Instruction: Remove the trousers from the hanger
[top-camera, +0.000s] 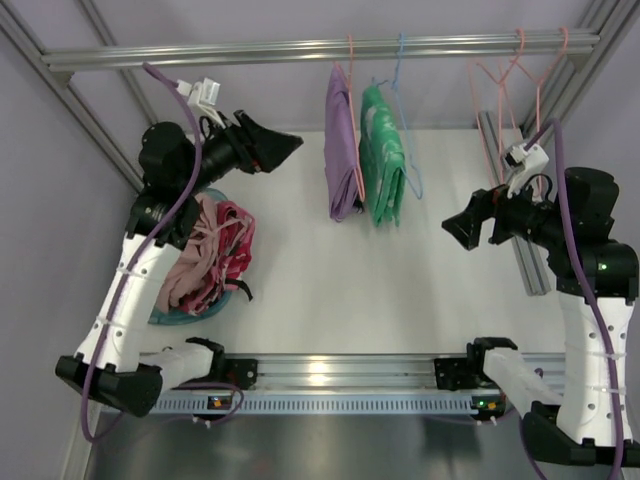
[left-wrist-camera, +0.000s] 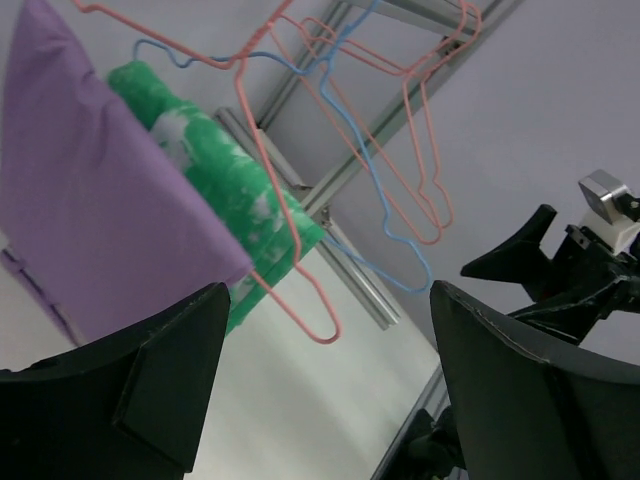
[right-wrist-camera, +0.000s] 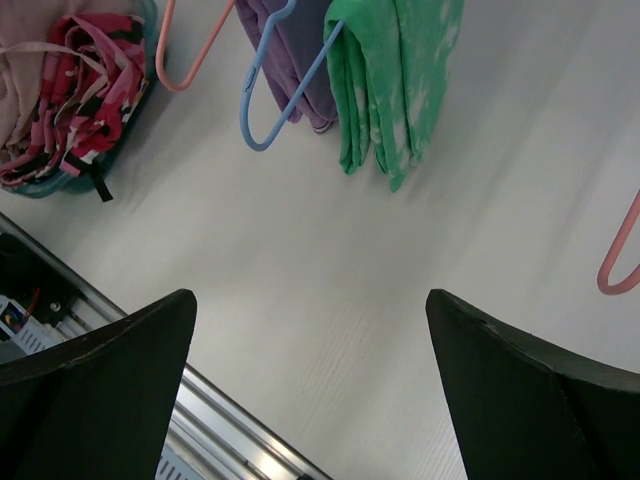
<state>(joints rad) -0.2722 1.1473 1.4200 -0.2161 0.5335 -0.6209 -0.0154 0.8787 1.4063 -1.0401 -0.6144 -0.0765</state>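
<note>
The lilac trousers (top-camera: 341, 145) hang folded over a salmon-pink wire hanger (top-camera: 354, 150) on the top rail, just left of a green patterned garment. In the left wrist view the trousers (left-wrist-camera: 95, 200) fill the upper left and the hanger's (left-wrist-camera: 290, 235) lower corner sticks out beside them. In the right wrist view the trousers (right-wrist-camera: 290, 50) hang at the top. My left gripper (top-camera: 285, 148) is open, level with the trousers and a short way to their left. My right gripper (top-camera: 458, 228) is open and empty, to the right of the clothes.
A green patterned garment (top-camera: 382, 155) hangs on a blue hanger (top-camera: 403, 110) right of the trousers. Empty pink hangers (top-camera: 520, 75) hang at the rail's right end. A teal basket (top-camera: 190, 312) of pink and red clothes (top-camera: 215, 255) sits at the left. A metal rail (top-camera: 340, 370) runs along the near edge.
</note>
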